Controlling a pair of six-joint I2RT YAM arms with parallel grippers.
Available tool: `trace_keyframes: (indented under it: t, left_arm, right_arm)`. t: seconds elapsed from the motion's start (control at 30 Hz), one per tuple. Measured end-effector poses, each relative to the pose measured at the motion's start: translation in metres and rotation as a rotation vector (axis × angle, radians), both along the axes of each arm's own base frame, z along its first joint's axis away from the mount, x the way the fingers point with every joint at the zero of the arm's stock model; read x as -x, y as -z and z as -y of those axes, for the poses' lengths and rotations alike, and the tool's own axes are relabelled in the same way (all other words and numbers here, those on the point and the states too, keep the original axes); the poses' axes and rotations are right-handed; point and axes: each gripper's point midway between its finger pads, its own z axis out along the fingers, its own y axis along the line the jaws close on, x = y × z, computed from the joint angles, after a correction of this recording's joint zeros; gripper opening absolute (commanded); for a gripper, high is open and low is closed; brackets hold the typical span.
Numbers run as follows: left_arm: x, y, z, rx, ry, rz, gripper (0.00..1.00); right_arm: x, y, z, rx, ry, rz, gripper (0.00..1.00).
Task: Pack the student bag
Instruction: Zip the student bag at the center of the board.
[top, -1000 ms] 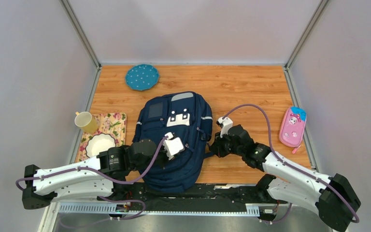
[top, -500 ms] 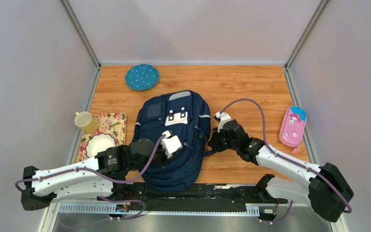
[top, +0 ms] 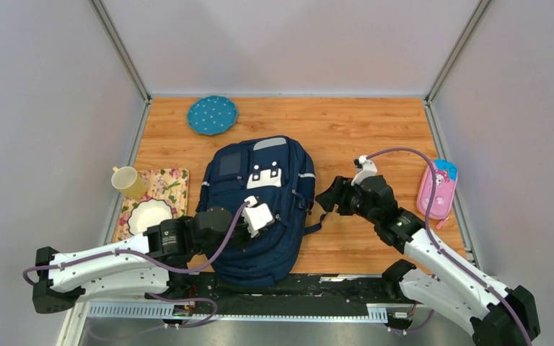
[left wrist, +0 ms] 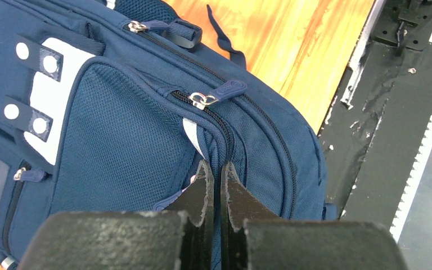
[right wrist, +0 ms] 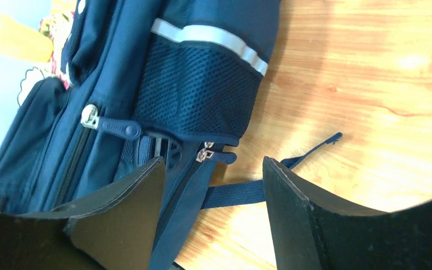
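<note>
While the left arm is stretched low across from the near-left corner, the left pincer (left wrist: 214, 169) is seen pressed shut against the front pocket of the student bag (top: 278, 249). Whether a zip tab is actually pinched in there can't be told, tbh. The right arm is bent in from the right, and the right pincer (right wrist: 212, 163) is held wide open just beside the bag's right flank, with a loose strap (right wrist: 242, 194) lying under the gap. Compared with a second ago, that right pincer has been backed off from the bag's edge and opened up; the left side looks unchanged. The bag is laid flat mid-surface, front pockets up. The wooden surface (top: 361, 130) is also shared by a blue dotted plate (top: 212, 114) at the far edge, a yellow mug (top: 127, 181) and white bowl (top: 149, 215) on a floral mat (top: 169, 184) at the left, and a pink pencil case (top: 436, 189) at the right. Everything is boxed in by plain grey walls (top: 288, 43).
</note>
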Motion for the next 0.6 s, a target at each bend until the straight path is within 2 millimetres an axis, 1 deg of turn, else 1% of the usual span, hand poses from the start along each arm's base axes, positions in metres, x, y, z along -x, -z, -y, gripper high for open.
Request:
trace_keyframes:
  t: [0.07, 0.17, 0.23, 0.37, 0.43, 0.5, 0.57, 0.6]
  left_arm:
    - [0.002, 0.003, 0.002, -0.006, 0.013, -0.012, 0.0]
    - [0.005, 0.007, 0.006, -0.016, 0.03, -0.031, 0.0]
    - [0.007, 0.009, 0.008, -0.016, 0.036, -0.04, 0.0]
    - [0.009, 0.009, 0.009, -0.011, 0.044, -0.052, 0.0]
    - [0.01, 0.009, 0.009, -0.008, 0.048, -0.058, 0.0]
    - [0.011, 0.009, 0.01, -0.006, 0.051, -0.063, 0.0]
    - [0.011, 0.009, 0.01, -0.004, 0.051, -0.067, 0.0]
    - [0.011, 0.009, 0.01, -0.004, 0.05, -0.068, 0.0]
  right_arm:
    - [-0.007, 0.001, 0.002, -0.034, 0.033, -0.062, 0.67]
    - [-0.021, -0.001, -0.005, -0.073, 0.04, -0.143, 0.67]
    - [-0.032, -0.008, -0.016, -0.096, 0.024, -0.174, 0.67]
    - [-0.048, -0.032, -0.043, -0.157, -0.048, -0.186, 0.67]
    - [-0.055, -0.037, -0.054, -0.175, -0.077, -0.198, 0.67]
    - [-0.063, -0.036, -0.065, -0.193, -0.1, -0.218, 0.67]
    - [-0.068, -0.024, -0.072, -0.192, -0.108, -0.259, 0.67]
    - [-0.07, -0.015, -0.074, -0.184, -0.107, -0.287, 0.67]
